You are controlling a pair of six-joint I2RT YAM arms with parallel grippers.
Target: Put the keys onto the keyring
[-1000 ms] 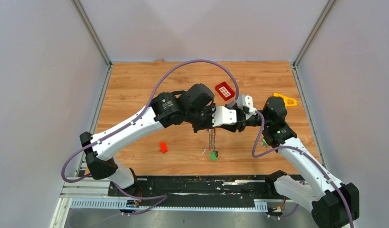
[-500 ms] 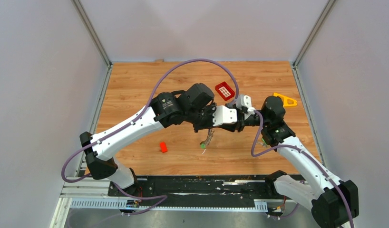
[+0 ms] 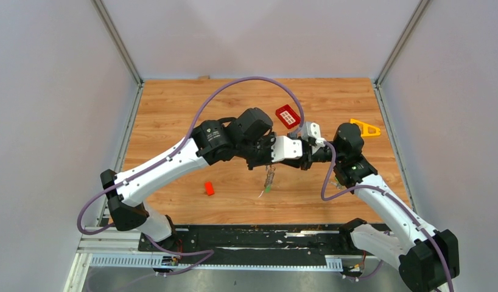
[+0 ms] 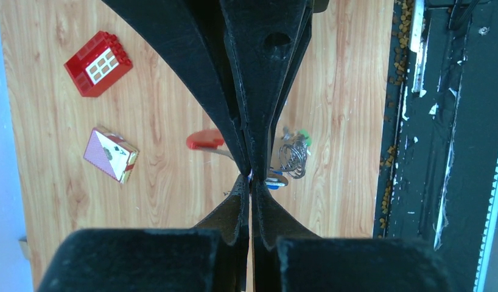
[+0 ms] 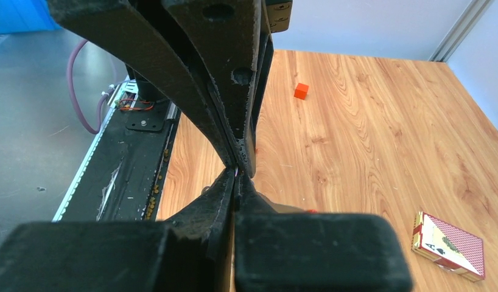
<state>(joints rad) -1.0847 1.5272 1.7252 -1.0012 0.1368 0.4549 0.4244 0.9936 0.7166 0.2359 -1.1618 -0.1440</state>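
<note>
From overhead, a small red block [image 3: 209,188] sits left of centre on the counter [image 3: 173,109] and a yellow triangle [image 3: 366,128] lies at the right edge. A red Lego window brick [image 3: 287,115] lies just above where my two arms meet, its panes showing white. The arms crowd the middle of the frame and hide a pack of cards [image 4: 111,154], which I see only through the wrist cameras.

My left hand [image 4: 251,182] is pinched fully together, with no gap at the tips, and it grips the keyring [image 4: 292,157]. The fob's red piece [image 4: 205,140] sticks out to the left of the pinch. The keys [image 3: 268,180] dangle off the counter just below the hands in the middle of the overhead frame, a green head lowest.

My right hand [image 5: 236,176] is also fully closed, its tips against the left's at the same spot. I cannot tell whether it grips the ring too.
</note>
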